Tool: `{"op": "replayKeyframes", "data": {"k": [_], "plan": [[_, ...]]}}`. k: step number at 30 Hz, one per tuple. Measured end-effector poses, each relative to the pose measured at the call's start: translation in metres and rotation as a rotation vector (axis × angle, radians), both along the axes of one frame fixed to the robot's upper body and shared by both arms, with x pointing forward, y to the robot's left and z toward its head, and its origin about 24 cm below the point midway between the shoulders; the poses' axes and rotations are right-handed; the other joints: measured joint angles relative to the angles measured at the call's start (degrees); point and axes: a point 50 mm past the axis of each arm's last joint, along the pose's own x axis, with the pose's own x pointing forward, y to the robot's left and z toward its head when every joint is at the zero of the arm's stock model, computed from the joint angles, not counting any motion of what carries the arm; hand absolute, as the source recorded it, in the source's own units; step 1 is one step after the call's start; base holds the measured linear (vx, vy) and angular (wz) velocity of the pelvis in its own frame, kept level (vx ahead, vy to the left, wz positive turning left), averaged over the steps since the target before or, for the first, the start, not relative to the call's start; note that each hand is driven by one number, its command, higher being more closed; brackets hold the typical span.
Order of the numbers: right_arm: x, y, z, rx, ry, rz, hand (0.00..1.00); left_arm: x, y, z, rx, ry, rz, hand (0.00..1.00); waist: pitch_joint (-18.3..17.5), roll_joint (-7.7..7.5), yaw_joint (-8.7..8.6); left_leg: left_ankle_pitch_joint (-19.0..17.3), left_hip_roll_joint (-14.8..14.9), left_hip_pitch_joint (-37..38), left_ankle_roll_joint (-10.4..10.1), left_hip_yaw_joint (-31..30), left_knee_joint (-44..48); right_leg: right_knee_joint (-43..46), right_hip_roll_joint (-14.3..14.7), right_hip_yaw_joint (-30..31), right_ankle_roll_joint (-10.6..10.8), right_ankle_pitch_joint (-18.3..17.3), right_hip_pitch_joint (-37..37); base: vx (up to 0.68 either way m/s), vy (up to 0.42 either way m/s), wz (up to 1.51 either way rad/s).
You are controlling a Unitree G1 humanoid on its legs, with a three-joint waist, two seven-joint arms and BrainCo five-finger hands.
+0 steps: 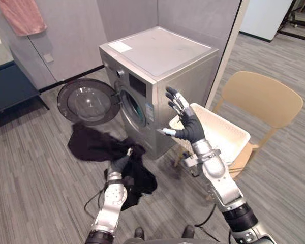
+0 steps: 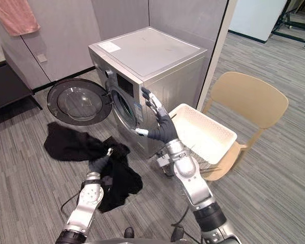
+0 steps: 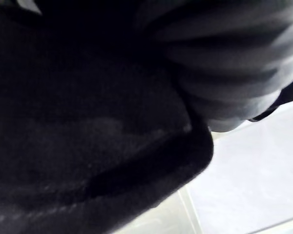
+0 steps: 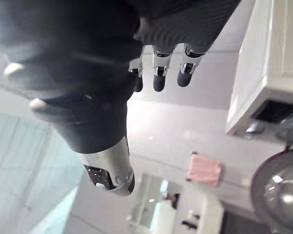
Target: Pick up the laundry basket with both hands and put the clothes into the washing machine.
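Standing by the wall, the washing machine (image 1: 162, 56) has its round door (image 1: 86, 101) swung open. Just beside it, a tan chair (image 1: 267, 96) carries the white laundry basket (image 1: 229, 137). A black garment (image 1: 91, 145) sprawls low before the drum, bunched in the left hand (image 1: 123, 161), whose fingers seem clenched on it, though folds hide most. Soft, light and limp, it will sag; gathering its middle looks best. The right hand (image 1: 185, 122) hovers splayed, holding nothing.

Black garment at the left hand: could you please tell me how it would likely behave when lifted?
Probably floppy: the black garment droops in soft folds on both sides of the left hand. Likely light, being thin crumpled cloth. Its loose ends spread wide, so they may trail or catch on the open door.
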Motion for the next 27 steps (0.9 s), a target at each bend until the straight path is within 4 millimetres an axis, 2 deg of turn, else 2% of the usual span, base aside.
{"op": "replayKeyframes", "data": {"k": [1,2,4,6,7,8,9,10,11,12,13,14,15,17,18,19,20,21,22,23,24,25,26,27], "plan": [[-0.001,-0.004,-0.007,-0.035,0.019,-0.022,0.00,-0.004,0.009,-0.005,-0.022,0.022,0.042,1.00,0.06,-0.05,-0.08,0.17,0.05,-0.77,-0.22,-0.30,0.01,0.00,0.04,-0.21,0.00,0.00,-0.59,0.01,0.009,0.19],[-0.002,-0.016,-0.026,-0.082,0.085,-0.076,0.00,-0.011,0.021,-0.017,-0.051,0.072,0.108,1.00,0.12,-0.05,-0.05,0.49,0.11,-2.27,-0.60,-1.47,0.13,0.02,0.12,-1.33,-0.06,-0.06,-1.41,0.02,0.006,0.30],[-0.003,-0.031,-0.051,-0.149,0.179,-0.141,0.00,-0.019,0.032,-0.031,-0.087,0.133,0.160,1.00,0.20,-0.04,0.11,0.70,0.10,-4.27,-0.77,-3.16,0.75,0.04,0.05,-3.27,-0.23,-0.37,-1.97,0.02,0.000,0.57],[-0.009,-0.055,-0.090,-0.299,0.334,-0.221,0.00,-0.032,0.044,-0.049,-0.112,0.217,0.218,1.00,0.87,0.10,0.54,1.10,0.15,-7.50,0.47,-5.73,1.85,2.94,-1.20,-7.66,-0.41,-2.50,-3.52,0.01,-0.005,0.89],[-0.014,-0.064,-0.105,-0.350,0.395,-0.246,0.00,-0.037,0.045,-0.055,-0.117,0.250,0.223,1.00,0.98,0.07,0.81,0.59,0.17,-8.43,3.10,-5.07,1.90,4.58,-2.05,-9.59,-0.23,-3.64,-4.16,0.04,-0.005,1.29],[-0.024,-0.079,-0.130,-0.445,0.501,-0.291,0.00,-0.045,0.047,-0.066,-0.127,0.314,0.225,1.00,1.34,-0.45,0.43,-1.01,0.06,-9.34,12.17,1.15,1.28,6.88,-4.12,-13.49,0.45,-5.27,-4.43,0.07,-0.003,1.32],[-0.028,-0.084,-0.140,-0.477,0.546,-0.305,0.00,-0.049,0.048,-0.071,-0.132,0.341,0.226,1.00,1.41,-0.48,0.04,-1.89,0.12,-9.39,13.87,3.88,0.66,7.67,-5.02,-14.86,0.76,-5.89,-4.37,0.14,0.040,1.71],[-0.035,-0.097,-0.160,-0.524,0.642,-0.342,0.00,-0.059,0.048,-0.082,-0.143,0.405,0.238,1.00,1.78,-0.29,-0.02,-2.14,0.85,-9.61,14.35,11.32,0.43,9.73,-7.72,-18.21,0.34,-6.66,-4.34,0.17,0.128,1.54],[-0.043,-0.111,-0.177,-0.547,0.742,-0.390,0.00,-0.068,0.049,-0.093,-0.154,0.468,0.253,1.00,1.99,0.27,0.00,-1.68,1.74,-10.11,14.20,17.22,1.11,12.55,-9.54,-20.74,1.12,-8.01,-4.23,0.17,0.167,1.40],[-0.047,-0.117,-0.184,-0.546,0.787,-0.412,0.00,-0.074,0.051,-0.098,-0.161,0.498,0.263,1.00,2.25,0.39,0.03,-0.16,2.13,-10.18,12.31,18.13,1.59,13.83,-10.18,-22.10,1.65,-8.69,-3.83,0.22,0.201,1.23],[-0.057,-0.130,-0.197,-0.543,0.880,-0.465,0.00,-0.093,0.054,-0.111,-0.180,0.579,0.302,1.00,2.55,1.75,0.05,6.23,2.63,-9.65,7.06,17.36,2.84,16.39,-10.77,-24.22,2.99,-10.20,-2.10,0.20,0.158,0.90],[-0.060,-0.131,-0.202,-0.533,0.915,-0.483,0.00,-0.100,0.058,-0.114,-0.189,0.607,0.325,1.00,2.62,1.48,-0.03,6.36,2.07,-9.30,5.69,17.07,2.48,17.47,-11.74,-24.89,3.69,-10.69,-1.63,0.19,0.146,1.00],[-0.064,-0.129,-0.209,-0.512,0.952,-0.504,0.00,-0.111,0.064,-0.118,-0.199,0.638,0.366,1.00,3.04,0.83,0.06,6.09,0.75,-9.29,5.34,16.19,2.74,18.53,-13.35,-24.83,4.42,-11.16,-1.06,0.13,0.130,0.72],[-0.067,-0.118,-0.222,-0.473,1.019,-0.508,0.00,-0.126,0.076,-0.123,-0.188,0.688,0.411,1.00,4.70,-1.99,0.49,4.30,-1.36,-9.63,4.96,14.82,3.53,20.97,-16.32,-25.28,6.39,-12.48,-0.76,0.12,0.138,0.59],[-0.069,-0.112,-0.228,-0.454,1.049,-0.502,0.00,-0.131,0.081,-0.124,-0.181,0.711,0.422,1.00,5.93,-4.11,0.70,0.94,-2.77,-10.68,5.41,14.23,6.86,25.61,-20.03,-25.15,7.46,-14.44,-1.16,0.10,0.134,0.60],[-0.075,-0.107,-0.233,-0.444,1.080,-0.494,0.00,-0.140,0.085,-0.126,-0.174,0.736,0.437,1.00,6.97,-6.45,0.74,-2.31,-4.75,-11.29,5.72,12.67,10.34,32.37,-25.02,-22.44,6.34,-16.56,-1.93,0.10,0.140,0.71],[-0.079,-0.108,-0.236,-0.447,1.096,-0.496,0.00,-0.143,0.084,-0.127,-0.175,0.749,0.438,1.00,7.15,-6.92,0.20,-3.61,-5.67,-11.62,6.34,11.67,12.17,36.54,-26.86,-18.24,4.19,-15.92,-3.31,0.10,0.111,0.86],[-0.085,-0.111,-0.238,-0.454,1.117,-0.506,0.00,-0.146,0.082,-0.128,-0.174,0.762,0.430,1.00,7.44,-6.38,-0.32,-5.30,-6.33,-12.08,6.94,10.06,14.74,43.17,-27.36,-8.49,-0.98,-12.47,-6.90,0.20,0.208,0.94],[-0.093,-0.110,-0.243,-0.450,1.149,-0.518,0.00,-0.144,0.085,-0.127,-0.159,0.759,0.426,1.00,8.50,-5.41,-0.78,-6.68,-5.79,-11.19,7.47,7.31,16.08,50.31,-24.85,4.10,-0.33,-11.20,-11.45,0.21,0.170,0.88],[-0.095,-0.108,-0.245,-0.443,1.162,-0.518,0.00,-0.142,0.088,-0.126,-0.152,0.754,0.426,1.00,8.80,-5.36,-1.12,-7.06,-5.55,-10.90,7.70,5.96,16.38,52.42,-22.64,7.92,2.00,-13.63,-12.82,0.26,0.126,0.90],[-0.096,-0.105,-0.246,-0.426,1.169,-0.518,0.00,-0.141,0.090,-0.124,-0.144,0.750,0.427,1.00,9.29,-5.60,-2.25,-7.28,-5.60,-9.86,8.00,3.80,16.11,54.75,-18.63,11.59,3.04,-17.47,-14.72,0.17,-0.005,0.79],[-0.096,-0.104,-0.246,-0.409,1.172,-0.520,0.00,-0.140,0.095,-0.123,-0.130,0.745,0.427,1.00,9.71,-6.02,-3.17,-7.42,-5.72,-9.04,8.12,2.67,15.76,54.32,-16.11,13.17,3.09,-19.36,-16.10,0.24,0.005,0.87],[-0.096,-0.105,-0.246,-0.395,1.168,-0.534,0.00,-0.132,0.095,-0.121,-0.123,0.730,0.413,1.00,10.28,-6.54,-3.85,-8.35,-6.07,-7.88,8.05,1.34,15.67,50.20,-12.73,13.36,3.52,-20.47,-18.70,0.19,0.002,0.54],[-0.096,-0.106,-0.246,-0.393,1.168,-0.542,0.00,-0.128,0.092,-0.121,-0.126,0.725,0.399,1.00,10.68,-6.75,-3.93,-8.66,-6.23,-7.35,8.16,0.97,15.66,47.27,-11.57,13.23,3.57,-20.42,-19.59,0.27,-0.048,0.61]]}}
